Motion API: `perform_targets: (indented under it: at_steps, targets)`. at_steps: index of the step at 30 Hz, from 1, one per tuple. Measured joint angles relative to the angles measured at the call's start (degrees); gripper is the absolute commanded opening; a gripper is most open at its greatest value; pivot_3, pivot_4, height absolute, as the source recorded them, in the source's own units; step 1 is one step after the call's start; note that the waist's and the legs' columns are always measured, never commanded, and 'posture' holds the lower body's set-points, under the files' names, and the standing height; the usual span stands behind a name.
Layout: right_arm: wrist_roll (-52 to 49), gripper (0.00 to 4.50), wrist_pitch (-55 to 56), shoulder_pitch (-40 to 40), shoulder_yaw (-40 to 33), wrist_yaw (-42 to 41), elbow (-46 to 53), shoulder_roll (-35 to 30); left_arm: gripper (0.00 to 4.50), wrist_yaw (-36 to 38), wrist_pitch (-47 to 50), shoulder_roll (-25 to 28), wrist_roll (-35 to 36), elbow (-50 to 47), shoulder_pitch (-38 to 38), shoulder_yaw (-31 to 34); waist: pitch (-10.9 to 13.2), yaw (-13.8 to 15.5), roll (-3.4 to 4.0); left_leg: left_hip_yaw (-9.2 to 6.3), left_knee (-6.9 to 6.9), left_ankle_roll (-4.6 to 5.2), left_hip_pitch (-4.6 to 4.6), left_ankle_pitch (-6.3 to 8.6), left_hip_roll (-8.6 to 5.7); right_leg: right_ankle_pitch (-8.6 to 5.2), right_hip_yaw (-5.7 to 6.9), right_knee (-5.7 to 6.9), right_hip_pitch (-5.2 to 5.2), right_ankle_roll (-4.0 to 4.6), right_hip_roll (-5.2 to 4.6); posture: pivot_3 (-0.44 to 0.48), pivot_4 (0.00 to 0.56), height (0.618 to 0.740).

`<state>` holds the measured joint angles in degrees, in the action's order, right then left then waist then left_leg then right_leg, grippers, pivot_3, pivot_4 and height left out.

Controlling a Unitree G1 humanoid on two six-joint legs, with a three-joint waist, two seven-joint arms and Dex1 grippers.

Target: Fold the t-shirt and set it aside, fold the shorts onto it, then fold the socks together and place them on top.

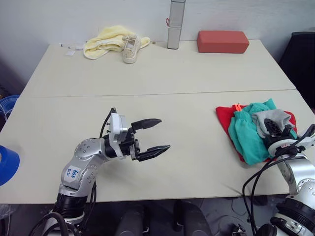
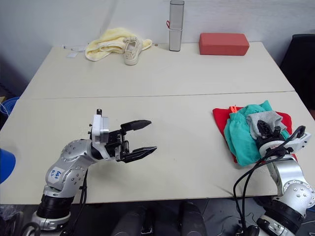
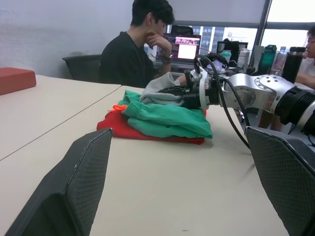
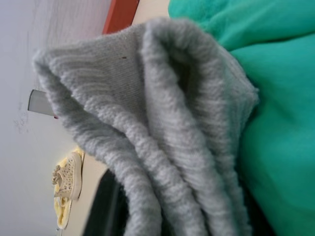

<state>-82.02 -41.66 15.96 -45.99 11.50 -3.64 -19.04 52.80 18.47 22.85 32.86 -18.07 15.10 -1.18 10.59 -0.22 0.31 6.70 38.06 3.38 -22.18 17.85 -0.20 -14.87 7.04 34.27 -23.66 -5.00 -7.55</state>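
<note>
Head view: left gripper (image 1: 151, 137) spread wide, empty, over bare table (image 1: 197, 93); right gripper (image 1: 274, 129) grips socks (image 1: 269, 119) atop shorts (image 1: 248, 132), t-shirt (image 1: 225, 117). Left wrist: stack near edge. Right wrist: socks bunched; releasing unevenly may unfold them.

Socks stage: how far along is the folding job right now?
Nearly finished. The red t-shirt lies folded at the table's right side, with the green shorts folded on top of it. The grey socks sit on the shorts, and the right tool is at them; whether it has let go cannot be seen. The left tool hovers open over bare table. What is left: release and withdraw.
</note>
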Motion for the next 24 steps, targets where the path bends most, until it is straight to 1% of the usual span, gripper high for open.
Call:
perform_targets:
  at_steps: [5,6,7,9,10,11,13,14,15,16,18,19,20,21,22,23,24]
  targets:
    - [-6.6,3.94,-1.2,0.6,0.6,9.5,3.0,-1.8,4.50,-0.6,-0.3,0.4,-0.6,-1.5,-1.4,-0.3,0.0,0.1,0.01,-0.03,-0.01,-0.02,-0.01,0.01,0.01,0.00,-0.01,-0.14,0.00,0.00,-0.01,0.000,0.150,0.740]
    - [-7.9,4.03,-1.6,-0.1,0.6,11.2,4.0,-2.6,4.50,-0.6,-0.4,0.4,-0.7,-1.6,-1.6,-0.6,0.0,0.1,0.03,-0.03,-0.02,-0.02,-0.02,0.02,0.01,0.00,-0.01,-0.15,0.00,0.00,-0.01,0.000,0.150,0.740]
    - [-10.0,4.46,-2.5,-1.6,0.7,13.5,5.8,-4.2,4.50,-0.6,-0.5,0.5,-1.0,-1.8,-2.1,-1.0,0.0,0.4,0.05,-0.08,-0.02,-0.02,-0.06,0.02,0.01,0.00,0.01,-0.20,0.00,0.00,-0.02,0.000,0.150,0.740]
    - [-13.5,4.46,-3.4,-4.1,0.7,16.1,7.6,-6.3,4.50,-0.4,-0.8,1.0,-1.8,-1.7,-2.4,-1.4,0.0,0.6,0.05,-0.09,-0.02,0.00,-0.11,0.02,0.01,0.02,0.01,-0.28,0.00,-0.04,-0.01,0.000,0.150,0.740]
    - [-16.7,4.46,-4.2,-7.0,0.6,16.9,8.6,-7.7,4.50,-0.1,-1.2,1.3,-2.3,-1.6,-2.2,-1.8,0.0,0.7,0.05,-0.09,-0.02,0.02,-0.13,0.04,0.01,0.03,0.02,-0.31,0.00,-0.05,-0.01,0.000,0.150,0.740]
    - [-21.5,4.46,-6.3,-12.0,0.4,17.2,10.0,-11.4,4.50,0.3,-1.6,2.7,-3.2,-1.4,-2.2,-2.1,0.0,1.1,0.16,-0.09,-0.04,0.06,-0.13,0.06,0.01,0.03,0.01,-0.37,0.00,-0.06,-0.01,0.000,0.150,0.740]
    - [-25.9,4.46,-8.2,-17.1,-1.0,17.3,10.7,-14.9,4.50,0.7,-1.9,4.4,-4.2,-0.7,-2.3,-1.9,0.1,1.5,0.26,-0.05,-0.05,0.12,-0.13,0.10,0.01,0.04,0.01,-0.42,0.00,-0.07,-0.01,0.000,0.150,0.740]
    - [-27.6,4.46,-10.0,-21.0,-2.2,15.3,11.0,-18.0,4.50,1.1,-2.2,4.8,-4.6,0.2,-2.1,-1.8,0.1,1.5,0.36,-0.01,-0.05,0.25,-0.15,0.18,0.01,0.07,-0.02,-0.46,0.00,-0.12,-0.02,0.000,0.150,0.740]
    - [-27.3,4.46,-13.5,-26.2,-3.6,10.6,11.9,-22.9,4.50,1.7,-2.7,5.4,-5.2,0.8,-2.4,-1.9,0.1,1.6,0.49,0.08,-0.04,0.54,-0.14,0.34,0.00,0.09,-0.09,-0.50,0.00,-0.16,-0.03,0.000,0.150,0.740]
    - [-26.7,4.46,-15.2,-28.5,-4.7,8.0,12.2,-24.8,4.50,2.1,-3.1,6.1,-5.5,1.0,-2.9,-1.8,0.1,1.6,0.53,0.10,-0.05,0.65,-0.13,0.41,0.00,0.11,-0.13,-0.53,0.01,-0.20,-0.02,0.000,0.150,0.740]
    - [-21.9,4.46,-18.2,-34.7,-8.1,-2.4,13.7,-29.2,4.50,2.9,-4.2,7.3,-6.6,1.9,-3.6,-1.9,0.1,1.5,0.46,0.12,-0.02,0.68,-0.13,0.42,0.01,0.12,-0.17,-0.55,0.01,-0.22,0.01,0.000,0.150,0.740]
    - [-16.5,4.46,-18.0,-38.7,-9.0,-10.1,15.7,-31.3,4.50,3.0,-4.6,7.8,-7.3,2.2,-4.1,-1.9,0.1,1.4,0.49,0.14,-0.02,0.69,-0.11,0.43,0.01,0.14,-0.19,-0.56,0.01,-0.24,0.02,0.000,0.150,0.740]
    - [-9.0,4.46,-16.2,-43.8,-9.8,-20.3,18.7,-33.4,4.50,3.0,-5.0,8.9,-8.0,2.5,-4.9,-1.8,0.1,1.5,0.50,0.15,-0.04,0.67,-0.09,0.47,0.04,0.13,-0.20,-0.58,0.01,-0.26,0.07,0.000,0.150,0.740]
    - [-2.9,4.46,-13.8,-47.1,-10.2,-28.5,20.7,-34.1,4.50,3.0,-5.3,9.7,-8.6,2.8,-5.5,-1.7,0.1,1.5,0.49,0.14,-0.03,0.63,-0.11,0.49,0.06,0.12,-0.19,-0.61,0.00,-0.26,0.11,0.000,0.150,0.740]
    - [3.3,4.46,-10.4,-49.5,-10.4,-36.7,22.4,-34.5,4.50,3.1,-5.8,10.5,-9.2,3.1,-6.4,-1.3,0.1,1.6,0.46,0.13,-0.04,0.56,-0.11,0.52,0.08,0.12,-0.19,-0.65,0.01,-0.27,0.14,0.000,0.150,0.740]
    - [8.8,4.46,-6.3,-50.7,-10.4,-43.5,23.5,-34.5,4.50,3.2,-6.7,11.6,-10.1,3.2,-7.2,-1.2,0.1,1.5,0.43,0.13,-0.02,0.28,-0.11,0.68,0.09,0.12,-0.18,-0.67,0.01,-0.27,0.15,0.000,0.150,0.740]
    - [14.6,4.46,-1.4,-50.7,-9.6,-49.7,24.0,-34.9,4.50,3.5,-7.5,12.5,-10.6,3.2,-7.9,-0.8,0.1,1.5,0.41,0.14,-0.02,0.27,-0.10,0.72,0.08,0.14,-0.19,-0.72,0.01,-0.30,0.14,0.000,0.150,0.740]
